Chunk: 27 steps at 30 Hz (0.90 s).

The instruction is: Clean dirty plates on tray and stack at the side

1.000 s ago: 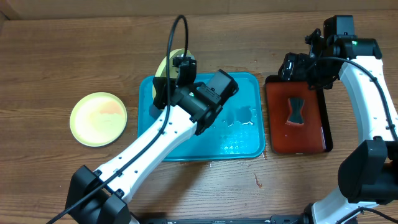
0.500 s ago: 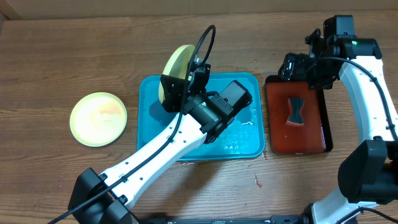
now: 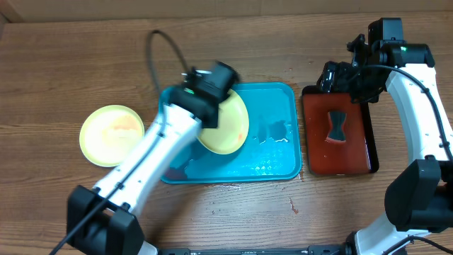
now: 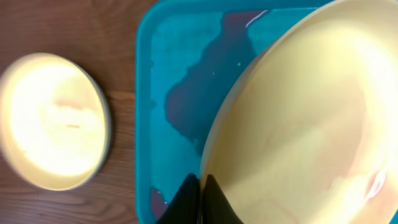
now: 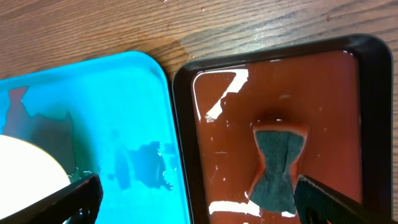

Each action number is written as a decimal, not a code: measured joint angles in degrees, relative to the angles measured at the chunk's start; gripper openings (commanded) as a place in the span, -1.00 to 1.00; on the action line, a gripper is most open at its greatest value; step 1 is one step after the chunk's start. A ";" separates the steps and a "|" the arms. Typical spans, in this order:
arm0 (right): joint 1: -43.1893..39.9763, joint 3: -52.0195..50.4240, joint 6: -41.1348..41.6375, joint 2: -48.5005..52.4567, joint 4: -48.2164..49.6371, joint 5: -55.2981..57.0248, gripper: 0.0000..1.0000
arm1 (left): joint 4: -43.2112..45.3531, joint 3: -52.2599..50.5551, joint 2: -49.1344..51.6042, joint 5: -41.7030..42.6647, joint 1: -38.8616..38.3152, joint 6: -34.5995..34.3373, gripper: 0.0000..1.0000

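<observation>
My left gripper (image 4: 200, 186) is shut on the rim of a pale yellow-green plate (image 3: 228, 127) and holds it tilted over the left half of the teal-blue tray (image 3: 272, 152). The plate fills the right of the left wrist view (image 4: 298, 118), with faint pink smears. A second yellow-green plate (image 3: 112, 134) lies flat on the table left of the tray, also in the left wrist view (image 4: 50, 121). My right gripper (image 5: 199, 199) is open and empty, high above the dark red tray. No third plate shows.
A dark red, black-rimmed tray (image 3: 364, 152) stands right of the teal tray and holds a dark bow-tie-shaped sponge (image 3: 335, 126), also in the right wrist view (image 5: 278, 165). Puddles of water lie on the teal tray (image 5: 134, 165).
My left arm came down and turned the plate from edge-up at the tray's back rim to face-up over the tray's left half. The right arm has not moved.
</observation>
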 measured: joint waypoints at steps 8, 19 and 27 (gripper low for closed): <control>0.00 0.00 0.00 0.00 -0.81 0.00 1.00 | 0.15 0.00 0.11 21.03 28.50 7.82 -0.91; 0.00 0.00 0.02 0.00 -1.40 0.02 1.00 | 5.38 -4.09 0.13 30.27 62.95 11.85 -0.91; 0.00 0.00 0.02 0.00 -1.42 0.02 1.00 | 15.39 -14.67 0.24 31.39 69.46 11.41 -0.91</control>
